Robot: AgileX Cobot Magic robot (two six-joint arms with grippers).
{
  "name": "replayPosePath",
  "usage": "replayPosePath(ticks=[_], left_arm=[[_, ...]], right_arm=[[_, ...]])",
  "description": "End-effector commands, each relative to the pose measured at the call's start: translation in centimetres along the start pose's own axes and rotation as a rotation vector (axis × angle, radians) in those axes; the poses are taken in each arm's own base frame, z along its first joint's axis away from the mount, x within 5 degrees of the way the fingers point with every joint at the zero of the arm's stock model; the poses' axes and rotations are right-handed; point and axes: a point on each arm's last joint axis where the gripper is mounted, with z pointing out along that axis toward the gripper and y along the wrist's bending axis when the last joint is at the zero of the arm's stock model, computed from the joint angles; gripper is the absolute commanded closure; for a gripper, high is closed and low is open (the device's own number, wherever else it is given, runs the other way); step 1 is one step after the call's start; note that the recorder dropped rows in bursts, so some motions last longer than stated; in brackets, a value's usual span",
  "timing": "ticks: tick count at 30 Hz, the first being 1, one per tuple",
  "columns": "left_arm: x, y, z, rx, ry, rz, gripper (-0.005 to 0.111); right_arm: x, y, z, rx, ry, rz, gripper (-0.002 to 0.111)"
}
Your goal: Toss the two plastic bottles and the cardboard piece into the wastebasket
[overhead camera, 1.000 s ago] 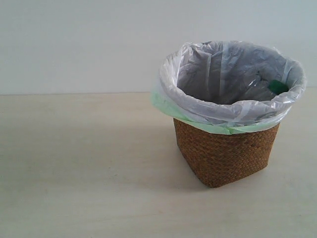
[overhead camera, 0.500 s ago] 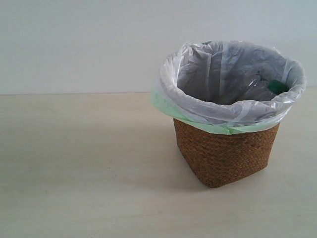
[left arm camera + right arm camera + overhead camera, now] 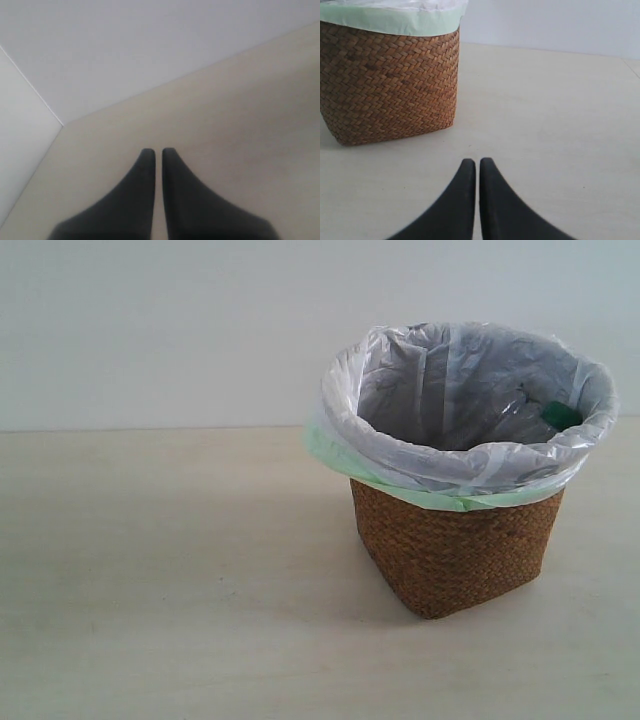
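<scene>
The brown wicker wastebasket (image 3: 455,555) stands right of centre on the table, lined with a white-grey bag over a pale green one. Inside it, against the right wall, lies a clear plastic bottle (image 3: 520,418) with a green cap (image 3: 561,416). The other bottle and the cardboard piece are hidden or out of view. Neither arm shows in the exterior view. My right gripper (image 3: 477,162) is shut and empty, low over the table a short way from the wastebasket (image 3: 390,85). My left gripper (image 3: 158,151) is also shut and empty, above bare tabletop.
A pale wooden tabletop (image 3: 170,570) spreads around the basket, with a plain white wall (image 3: 200,330) behind it. The left wrist view shows a table edge and corner (image 3: 62,125) near the left gripper.
</scene>
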Motion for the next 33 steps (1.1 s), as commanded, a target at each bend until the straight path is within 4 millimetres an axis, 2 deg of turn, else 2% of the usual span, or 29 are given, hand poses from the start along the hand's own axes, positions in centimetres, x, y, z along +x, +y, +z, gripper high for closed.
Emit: replayPosePath(ticks=[1,9,33], left_arm=[[0.39,-0.21,0.00,0.017,0.036,-0.048,0.103],[0.39,-0.21,0.00,0.012,0.039,-0.342,0.103],[0.39,-0.21,0.00,0.012,0.039,-0.344,0.103]], right_arm=[[-0.11,-0.04,-0.04,0.007,-0.014,-0.001,0.108],[-0.11,-0.04,-0.04,0.007,-0.014,-0.001,0.108],[-0.11,-0.04,-0.04,0.007,-0.014,-0.001,0.108]])
